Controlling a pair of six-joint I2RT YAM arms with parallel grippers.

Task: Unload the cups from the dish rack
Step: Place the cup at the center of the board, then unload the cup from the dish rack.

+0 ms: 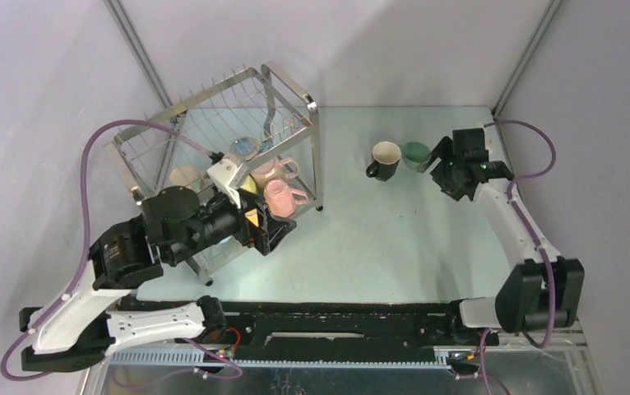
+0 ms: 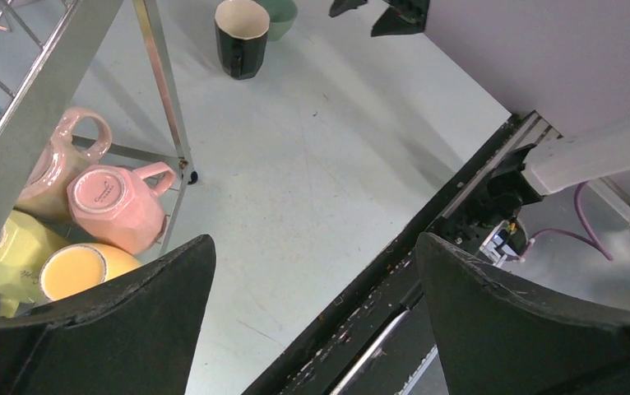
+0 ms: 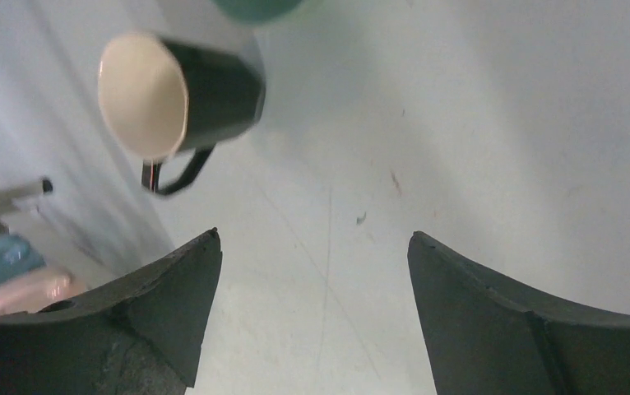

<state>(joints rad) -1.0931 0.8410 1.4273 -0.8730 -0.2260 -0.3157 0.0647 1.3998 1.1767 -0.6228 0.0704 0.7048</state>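
The steel wire dish rack (image 1: 291,99) stands at the back left and holds several cups: two pink ones (image 1: 280,197), a light blue one (image 1: 243,148), a beige one (image 1: 185,176) and yellow ones (image 2: 81,271). A black cup (image 1: 385,159) with a cream inside and a green cup (image 1: 415,154) stand on the table at the right. My left gripper (image 1: 277,233) is open and empty at the rack's near right corner, just in front of the pink cup (image 2: 114,206). My right gripper (image 1: 437,164) is open and empty, just right of the green cup (image 3: 258,8).
The rack's corner post (image 2: 159,74) rises just right of my left gripper (image 2: 316,247). Pale table lies between the rack and the two set-down cups. A grey wall runs close behind my right arm. The black base rail (image 1: 336,317) lines the near edge.
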